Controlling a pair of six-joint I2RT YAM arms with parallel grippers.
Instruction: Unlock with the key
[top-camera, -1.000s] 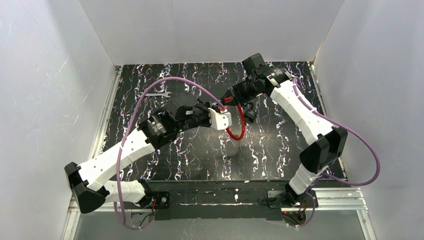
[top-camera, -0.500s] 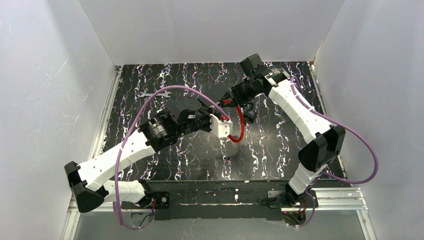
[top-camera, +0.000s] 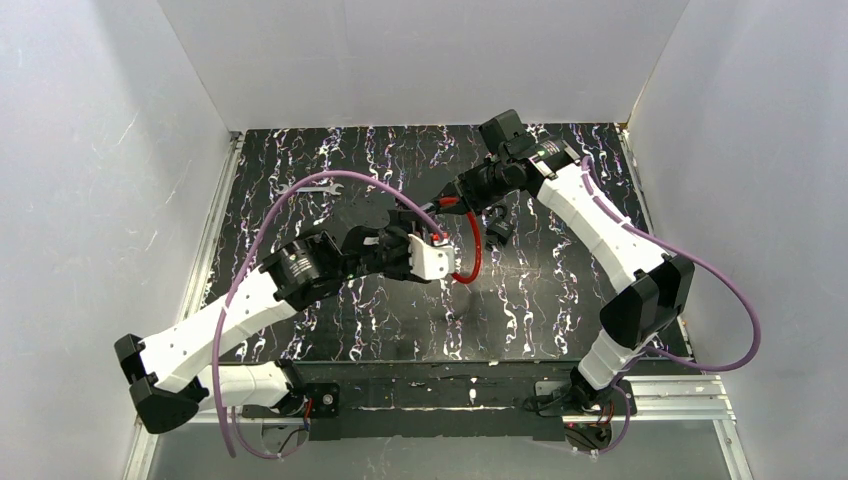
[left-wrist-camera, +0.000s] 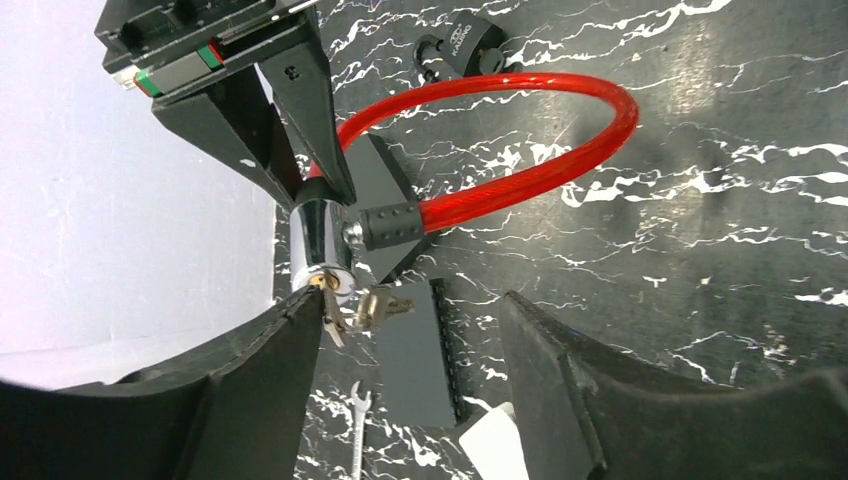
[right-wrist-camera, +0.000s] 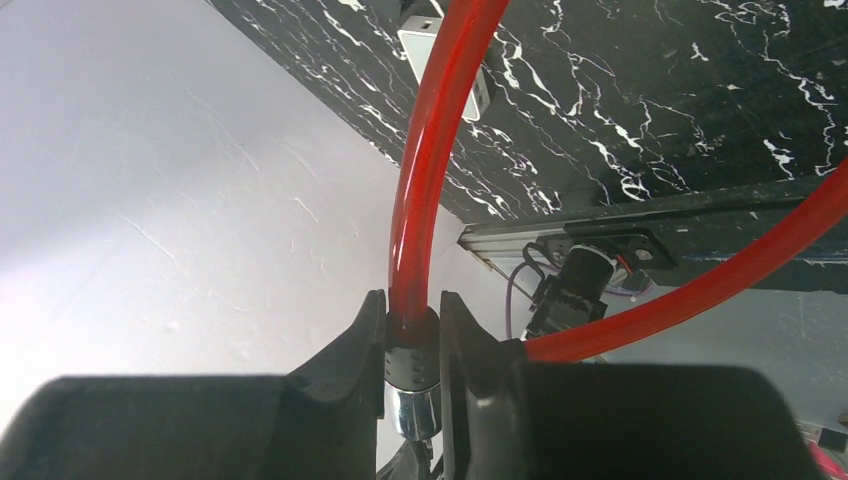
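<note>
A red cable lock (top-camera: 474, 250) hangs above the table, its loop (left-wrist-camera: 520, 170) curving away from a chrome cylinder (left-wrist-camera: 318, 235). My right gripper (right-wrist-camera: 412, 340) is shut on the cylinder's black collar, and the red cable (right-wrist-camera: 425, 170) rises from between its fingers. The key (left-wrist-camera: 378, 306) dangles on its small ring at the cylinder's keyhole end. My left gripper (left-wrist-camera: 410, 320) is open just before that end. The key lies between its fingertips, close to the left fingertip (left-wrist-camera: 285, 345), and neither pad is pressing on it. From above, my left gripper (top-camera: 432, 243) sits just left of the loop.
A flat silver wrench (top-camera: 318, 186) lies on the marbled black table (top-camera: 560, 290) at the back left, also in the left wrist view as the wrench (left-wrist-camera: 358, 430). A small black part (top-camera: 497, 228) rests right of the loop. White walls surround the table.
My left gripper has gone from shut to open and drawn back a little toward the near left, letting go at the keyhole. The right gripper with the lock shifted slightly left.
</note>
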